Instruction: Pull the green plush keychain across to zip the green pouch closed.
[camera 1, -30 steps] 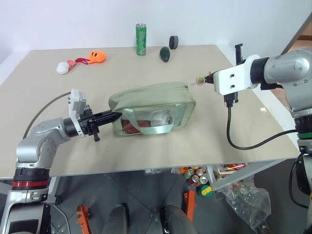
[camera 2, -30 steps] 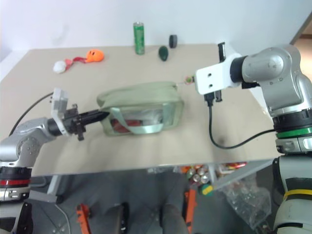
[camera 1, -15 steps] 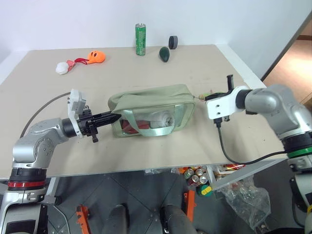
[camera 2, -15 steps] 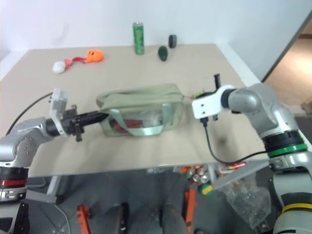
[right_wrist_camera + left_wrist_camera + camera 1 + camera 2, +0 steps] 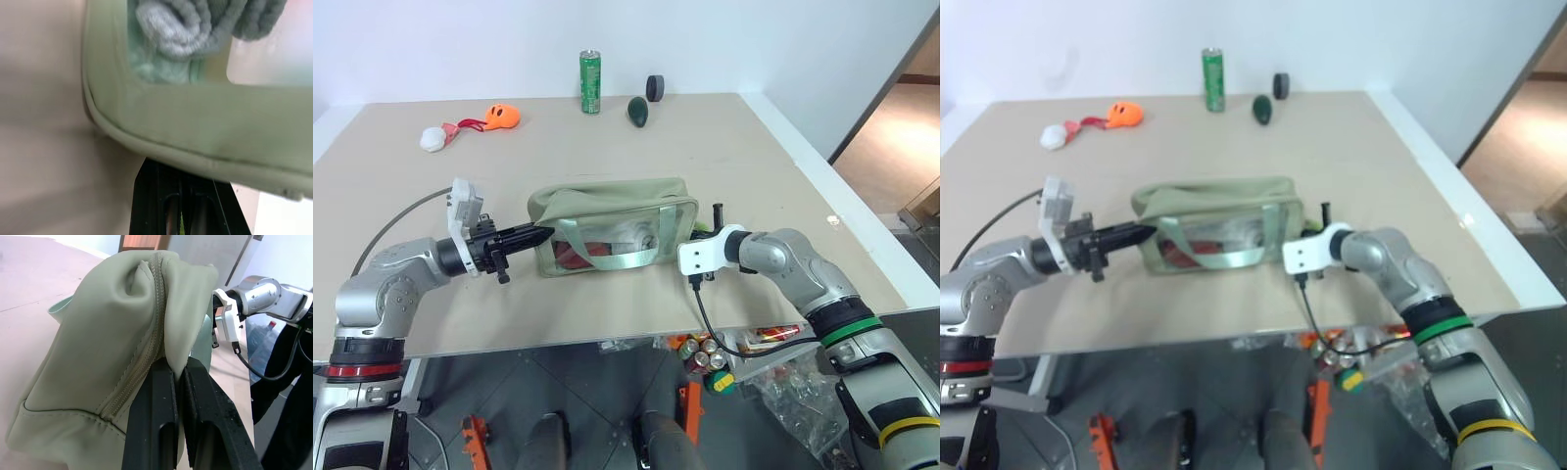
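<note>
Lying mid-table, the green pouch (image 5: 612,223) is soft fabric that folds under a pinch. The left gripper (image 5: 540,235) nips a fold at its left end, beside the zipper. The right gripper (image 5: 181,208), fingers pressed together, sits at the right end, where a sliver of the green plush keychain (image 5: 703,231) shows; what it pinches is unclear. The light plush squashes easily, so its loop looks the surer hold.

My right gripper (image 5: 188,205) sits beside the green pouch (image 5: 607,201), so my fingertips there are covered by its fabric edge. The green plush keychain (image 5: 702,229) is mostly hidden behind my wrist, and the pouch's contents blur behind its window.
</note>
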